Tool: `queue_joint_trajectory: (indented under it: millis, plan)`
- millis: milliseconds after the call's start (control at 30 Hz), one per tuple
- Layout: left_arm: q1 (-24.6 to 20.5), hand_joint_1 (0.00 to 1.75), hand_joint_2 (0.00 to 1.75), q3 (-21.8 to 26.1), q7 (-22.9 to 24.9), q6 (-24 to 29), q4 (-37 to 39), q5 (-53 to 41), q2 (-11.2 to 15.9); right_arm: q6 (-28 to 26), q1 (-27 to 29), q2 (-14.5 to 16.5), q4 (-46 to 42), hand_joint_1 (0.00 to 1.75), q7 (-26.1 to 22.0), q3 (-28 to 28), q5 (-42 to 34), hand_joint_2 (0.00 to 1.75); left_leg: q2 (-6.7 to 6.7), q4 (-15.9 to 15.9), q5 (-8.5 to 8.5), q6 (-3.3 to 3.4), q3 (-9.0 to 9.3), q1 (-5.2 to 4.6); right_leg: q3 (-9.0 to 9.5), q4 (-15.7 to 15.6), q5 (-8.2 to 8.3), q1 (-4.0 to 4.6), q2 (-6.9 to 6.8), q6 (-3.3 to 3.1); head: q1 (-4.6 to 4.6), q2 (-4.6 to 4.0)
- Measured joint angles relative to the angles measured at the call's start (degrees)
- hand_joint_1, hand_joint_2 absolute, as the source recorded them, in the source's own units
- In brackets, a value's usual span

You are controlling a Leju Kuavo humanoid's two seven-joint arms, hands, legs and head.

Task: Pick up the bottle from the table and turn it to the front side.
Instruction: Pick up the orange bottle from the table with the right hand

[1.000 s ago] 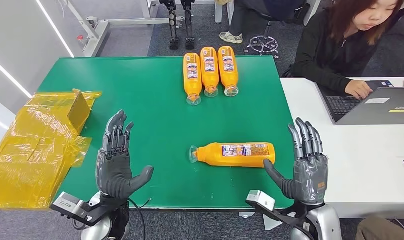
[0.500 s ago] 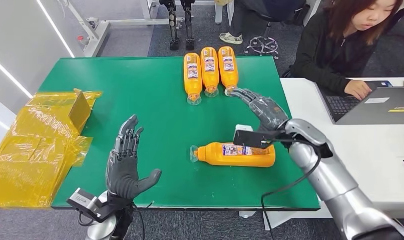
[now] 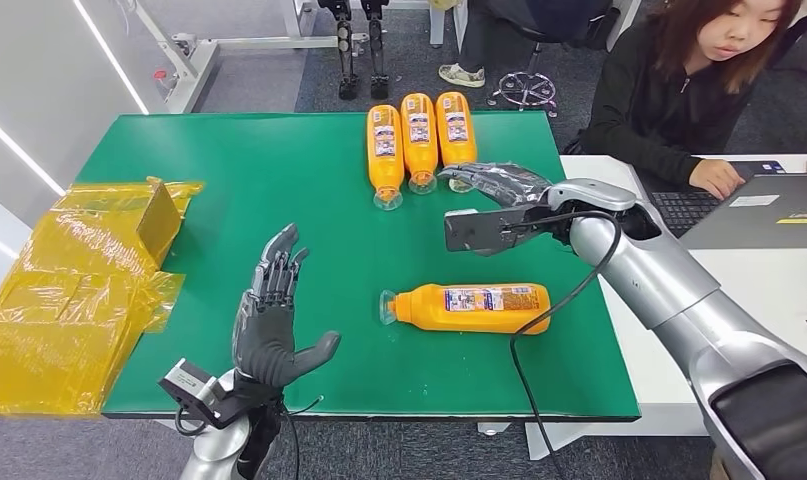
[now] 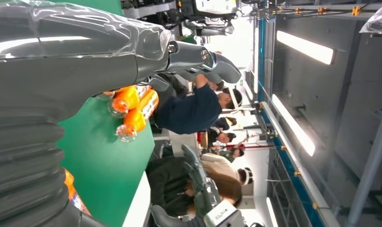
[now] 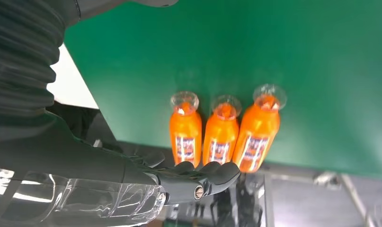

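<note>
Target bottle (image 3: 469,308): lying on its side near the front edge of the green table (image 3: 279,190), cap end toward the robot's left, label facing up; touched by neither hand.
Right hand (image 3: 499,185): raised over the table between the lone bottle and the row of three bottles (image 3: 417,145), fingers spread, holding nothing; wrist camera looks down on the row's caps.
Left hand (image 3: 269,315): upright near the front edge, fingers spread, empty, well apart from the bottle.
Risk, wrong item: right hand sits nearer the target than the row; unlikely to close on a row bottle if lowered from here.
Risk, knock: sweeping fingers could nudge the row's nearest cap and roll it.
Risk, roll-off: round bottle near the front edge; a glancing touch could send it over.
Risk, cable: black lead from the right wrist hangs across the bottle's base end; possible snag.
Surface: flat green mat, matte; white desk abutting on the right.
Room: yellow wrapped packs (image 3: 69,290) at left; seated person (image 3: 699,90) at a laptop (image 3: 759,205); grey carpet.
</note>
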Motion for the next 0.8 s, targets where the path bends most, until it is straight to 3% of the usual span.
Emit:
queue_joint_trajectory:
  millis: [167,300,500,800]
  plan:
    - [-1.38,0.00,1.75,-0.17,0.45,-0.18,1.20,0.61,-0.48,4.69,-3.32,-0.22,0.25,0.00,3.49,4.85,-8.64,1.75,-0.01,0.02,0.00,0.00,0.01,0.00,0.00,0.00,0.00,0.00,0.00,0.00,-0.01,0.00]
    - [-2.05,0.00,1.75,-0.37,0.58,-0.31,2.09,0.91,-0.75,5.08,-4.19,-1.20,0.10,0.00,5.83,8.96,-14.41,1.75,-0.04,0.02,0.00,0.00,0.00,0.01,-0.01,0.00,0.00,0.00,-0.05,0.00,-0.01,-0.01]
    - [-3.70,0.00,1.75,-0.97,0.73,-1.13,3.70,0.84,-1.79,2.94,-2.94,-2.89,0.30,0.00,6.34,13.42,-16.00,1.75,-0.06,0.04,0.00,0.01,-0.03,0.00,-0.01,-0.01,0.00,0.00,-0.08,0.01,0.01,-0.01]
    - [-4.75,0.00,1.75,-1.04,1.65,-1.13,4.56,1.47,-2.25,-3.33,5.20,-5.80,0.22,0.00,6.58,16.22,-13.68,1.75,-0.08,0.06,-0.02,0.02,-0.05,-0.01,-0.01,-0.01,0.00,0.00,-0.09,0.01,0.00,-0.01]
